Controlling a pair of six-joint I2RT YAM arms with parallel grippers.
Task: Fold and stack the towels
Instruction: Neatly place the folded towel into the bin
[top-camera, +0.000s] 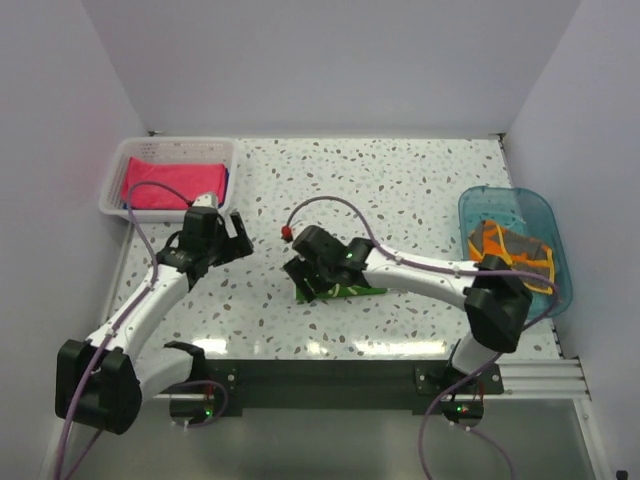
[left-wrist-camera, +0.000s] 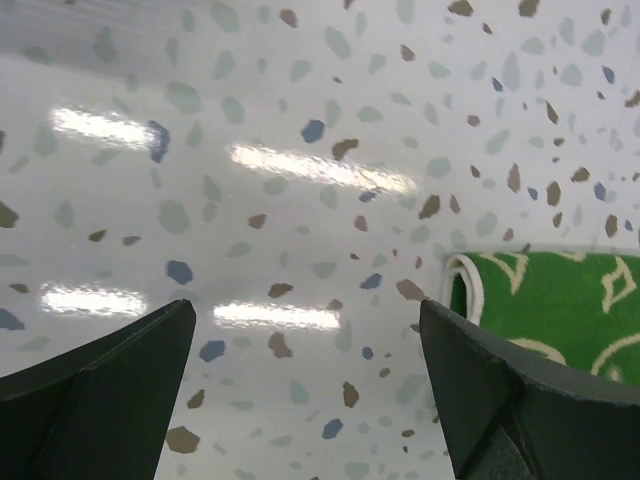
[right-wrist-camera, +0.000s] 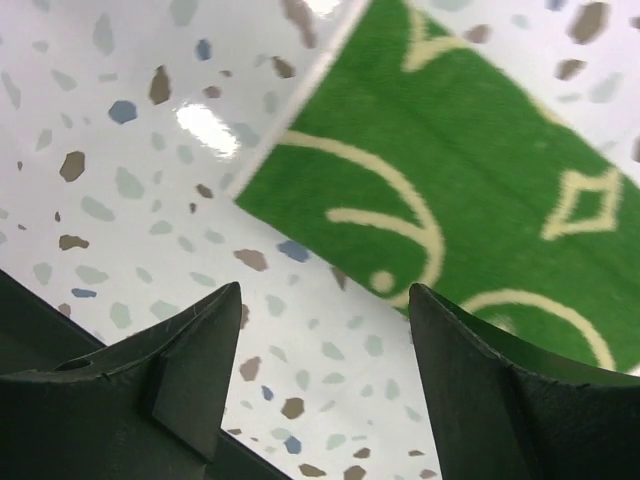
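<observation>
Left side: the left hand (left-wrist-camera: 307, 320) is wide open and holds nothing; only the speckled white table (left-wrist-camera: 250, 150) shows between its fingers.
Right side: the right hand (right-wrist-camera: 325, 300) is open as well and empty, and it hovers low over the table.
Towel in work: the green soft towel with yellow pattern (right-wrist-camera: 480, 180) lies flat on the table just in front of the right hand, not touching its fingers. It is near the left hand, to its right.
Other towels: the plain pink towel (top-camera: 170, 182) lies in the white slotted basket (top-camera: 112, 200), just beyond the left hand. The dark grey towel with orange trim (top-camera: 510, 248) is crumpled in the clear blue plastic tub (top-camera: 545, 215), well apart from the right hand, on its right.
Handling: I judge the green towel light, soft and limp. It will hang and bend when lifted, and it may slide on the glossy table.
Where to hold: best at a corner or along the rounded edge, pinching all layers together so that the fold does not open.
</observation>
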